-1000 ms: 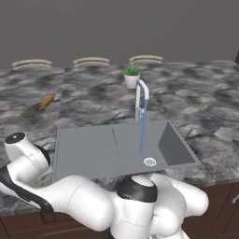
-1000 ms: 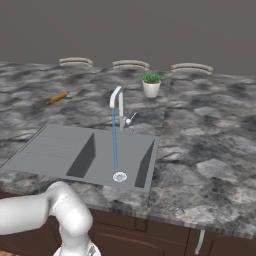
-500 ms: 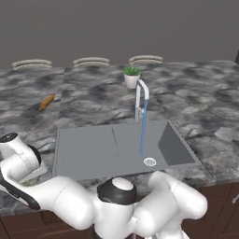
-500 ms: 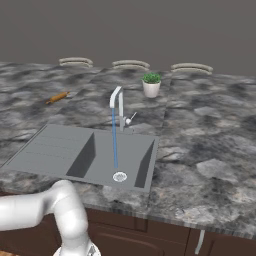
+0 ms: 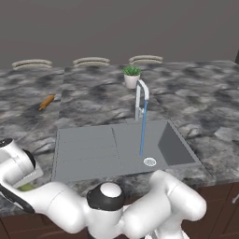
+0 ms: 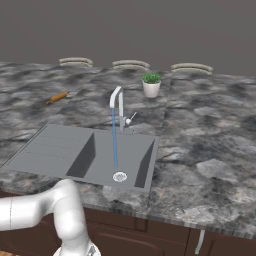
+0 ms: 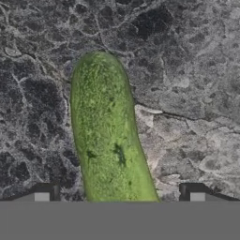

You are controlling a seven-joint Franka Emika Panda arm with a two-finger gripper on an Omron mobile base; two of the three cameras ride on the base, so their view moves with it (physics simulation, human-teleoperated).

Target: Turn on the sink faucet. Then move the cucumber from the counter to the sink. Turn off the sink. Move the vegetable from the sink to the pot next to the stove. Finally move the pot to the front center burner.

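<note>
Water is running from the faucet (image 5: 141, 95) in a thin stream into the sink (image 5: 84, 151), landing by the drain (image 5: 150, 162); the basin is holding nothing else, and its ribbed drainboard half is bare. Off at the bench's (image 6: 210, 150) near left corner, the arm is reaching low over the cucumber (image 7: 108, 140), which is lying flat on the stone. A sliver of green is peeking out under the hand in the left base view.

From the hand view, the gripper (image 7: 119, 197) is standing wide open, holding nothing, with one fingertip on each side of the cucumber's nearer end and gaps showing on both sides. Whether the tips are down at bench level yet is hard to tell.

Judging by its look, the cucumber is likely light, stiff and smooth-skinned, so it could roll or slip. Closing across its thick middle, square to its length, seems the safest hold. A wooden rolling pin (image 5: 46, 102) and a potted plant (image 5: 132, 76) are sitting well apart, further back.
</note>
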